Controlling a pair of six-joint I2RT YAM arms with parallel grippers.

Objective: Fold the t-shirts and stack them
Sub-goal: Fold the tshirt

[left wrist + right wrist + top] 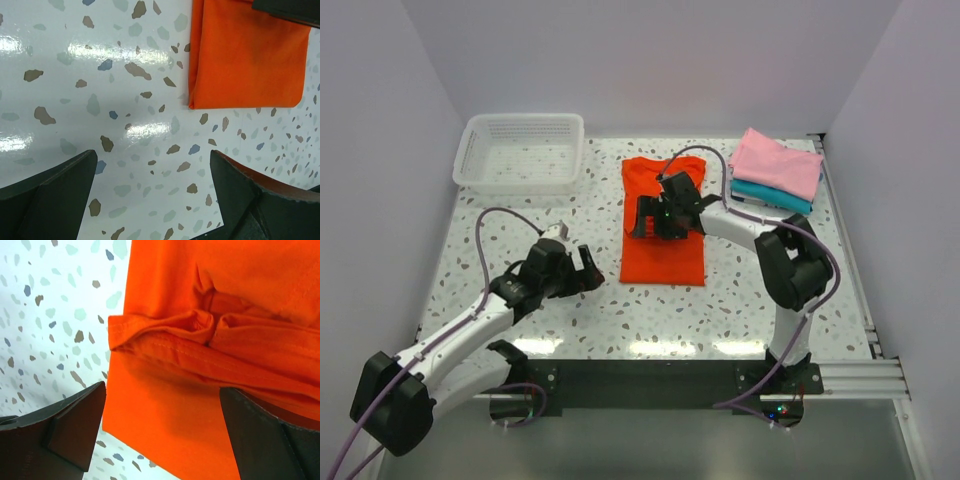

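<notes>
The orange-red t-shirt lies in a long folded strip at the table's middle. My right gripper hangs open just above its middle; in the right wrist view the shirt fills the space between my fingers, with a bunched hem fold across it. My left gripper is open and empty over bare table, left of the shirt's near corner. The pink t-shirt lies folded on the teal t-shirt at the back right.
A white mesh basket stands at the back left. The terrazzo tabletop has white walls on three sides and a metal rail along the near edge.
</notes>
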